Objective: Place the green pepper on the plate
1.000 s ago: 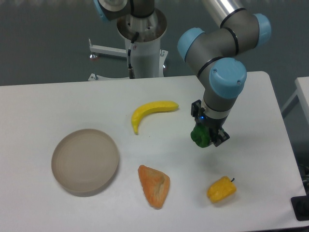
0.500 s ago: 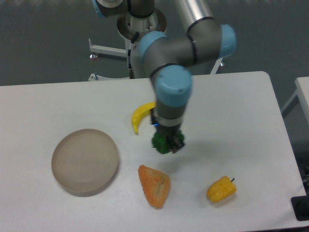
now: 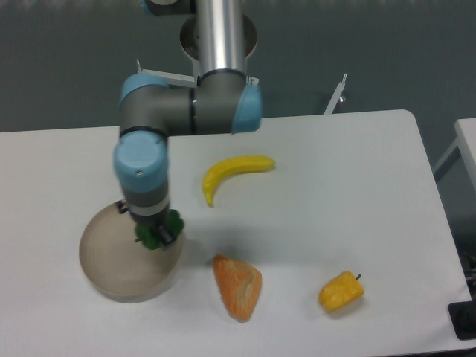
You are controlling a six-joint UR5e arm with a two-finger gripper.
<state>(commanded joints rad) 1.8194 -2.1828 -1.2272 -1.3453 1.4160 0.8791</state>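
the hand [image 3: 156,235] is closed on the green pepper [image 3: 158,232], which hangs from it over the right part of the plate [image 3: 111,268], above the dish and just inside its right rim. the pepper sits directly under the wrist, so the drop line runs straight down onto the plate. it does not yet touch the dish. the likely next need is a short descent, perhaps a nudge toward centre, then release. the banana [image 3: 234,172] lies well apart on the table [image 3: 357,186].
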